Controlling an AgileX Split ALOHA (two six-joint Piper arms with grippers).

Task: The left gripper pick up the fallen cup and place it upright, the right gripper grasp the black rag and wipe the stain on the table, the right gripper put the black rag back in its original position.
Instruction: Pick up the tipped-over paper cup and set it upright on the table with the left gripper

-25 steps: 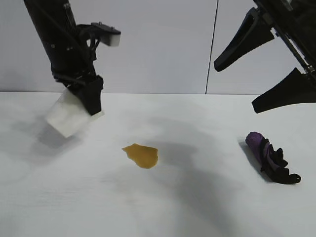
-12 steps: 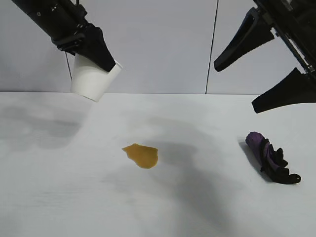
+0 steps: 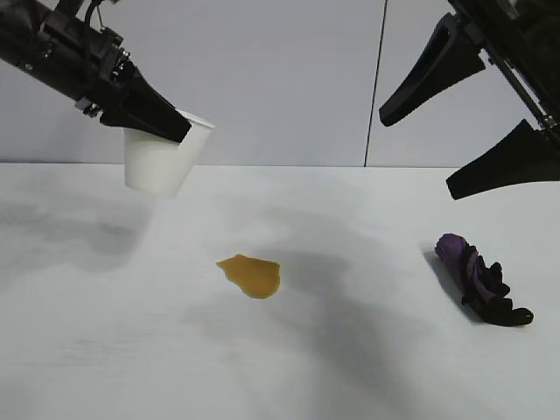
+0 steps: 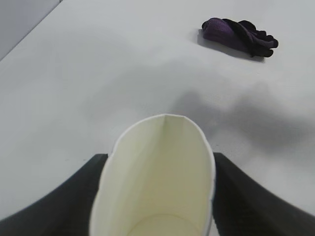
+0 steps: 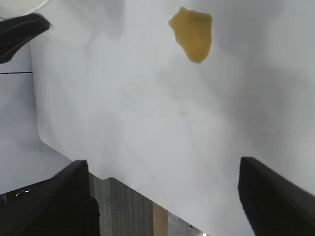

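Above the table's (image 3: 105, 350) far left corner, the left gripper (image 3: 166, 131), clamped on the cup (image 3: 157, 162), has turned it nearly upright, ready for setting down; the right gripper (image 3: 477, 122) hangs spread apart.

Stain (image 3: 250, 276), black rag (image 3: 482, 281) well apart.

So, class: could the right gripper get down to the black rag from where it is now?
Probably yes. The right gripper hangs open above the black rag, which lies alone on the table with nothing between them.
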